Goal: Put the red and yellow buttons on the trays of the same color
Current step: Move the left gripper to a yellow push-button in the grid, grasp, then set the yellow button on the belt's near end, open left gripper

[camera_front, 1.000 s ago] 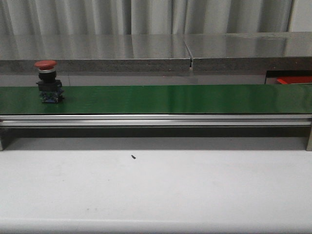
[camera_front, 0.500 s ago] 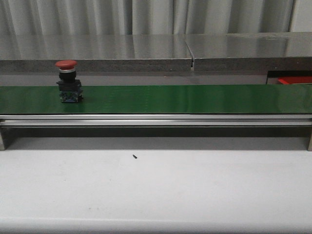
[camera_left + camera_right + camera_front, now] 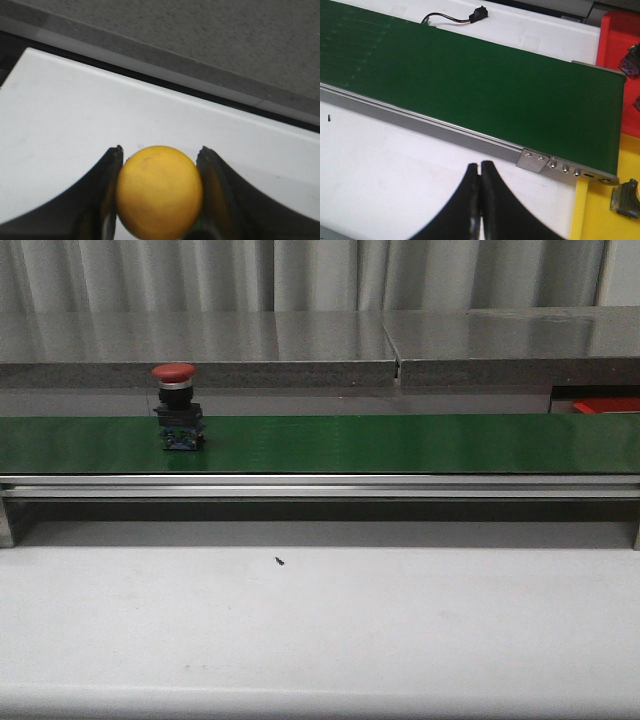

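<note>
A red button point(image 3: 176, 405) with a black and blue base stands upright on the green conveyor belt point(image 3: 400, 443), left of its middle. Neither gripper shows in the front view. My left gripper point(image 3: 160, 152) is shut on a yellow button point(image 3: 159, 192), its round cap filling the gap between the fingers, above a white surface. My right gripper point(image 3: 480, 165) is shut with nothing in it, over the white table just before the belt's rail. Past the belt's end lie the red tray point(image 3: 620, 35) and the yellow tray point(image 3: 597, 220), each holding a button body at its visible edge.
A metal rail point(image 3: 320, 486) runs along the belt's front. A small black speck point(image 3: 280, 561) lies on the white table. A black connector with wires point(image 3: 470, 16) sits behind the belt. A grey stone counter point(image 3: 300, 340) runs along the back.
The red button has travelled to the right along the green belt, staying upright.
</note>
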`<action>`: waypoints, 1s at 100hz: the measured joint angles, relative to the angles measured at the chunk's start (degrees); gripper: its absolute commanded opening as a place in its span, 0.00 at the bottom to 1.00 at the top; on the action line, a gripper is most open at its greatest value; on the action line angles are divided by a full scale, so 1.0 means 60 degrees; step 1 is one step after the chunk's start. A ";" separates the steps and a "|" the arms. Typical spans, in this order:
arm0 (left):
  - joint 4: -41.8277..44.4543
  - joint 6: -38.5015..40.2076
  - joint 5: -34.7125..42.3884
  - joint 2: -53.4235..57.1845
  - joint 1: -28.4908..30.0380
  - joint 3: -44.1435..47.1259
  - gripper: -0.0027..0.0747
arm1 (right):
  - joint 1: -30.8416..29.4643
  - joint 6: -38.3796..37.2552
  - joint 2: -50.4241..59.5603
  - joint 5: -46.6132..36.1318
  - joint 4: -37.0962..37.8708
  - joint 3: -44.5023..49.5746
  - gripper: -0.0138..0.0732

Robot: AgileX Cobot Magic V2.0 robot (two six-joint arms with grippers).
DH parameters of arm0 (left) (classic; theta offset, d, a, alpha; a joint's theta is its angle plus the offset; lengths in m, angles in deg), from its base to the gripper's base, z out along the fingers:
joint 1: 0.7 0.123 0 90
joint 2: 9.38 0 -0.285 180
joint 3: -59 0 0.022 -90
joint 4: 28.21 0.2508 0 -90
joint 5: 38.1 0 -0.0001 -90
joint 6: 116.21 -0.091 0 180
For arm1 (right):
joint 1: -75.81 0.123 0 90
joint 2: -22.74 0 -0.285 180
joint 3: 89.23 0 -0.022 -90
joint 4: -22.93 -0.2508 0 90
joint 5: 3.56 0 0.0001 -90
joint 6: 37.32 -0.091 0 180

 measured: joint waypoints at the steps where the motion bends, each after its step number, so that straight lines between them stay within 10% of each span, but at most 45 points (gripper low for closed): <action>1: 0.0000 -0.0014 0.0000 0.0046 -0.0031 0.0161 0.01 | 0.0000 0.0000 0.0000 0.0000 0.0000 0.0000 0.08; 43: -0.0066 -0.0355 0.2424 0.1273 -0.1736 0.4394 0.01 | 0.0000 0.0000 0.0000 0.0000 0.0000 0.0000 0.08; 100: -0.0126 -0.0408 0.4082 0.1288 -0.1977 0.5938 0.14 | 0.0000 0.0000 0.0000 0.0000 0.0000 0.0000 0.08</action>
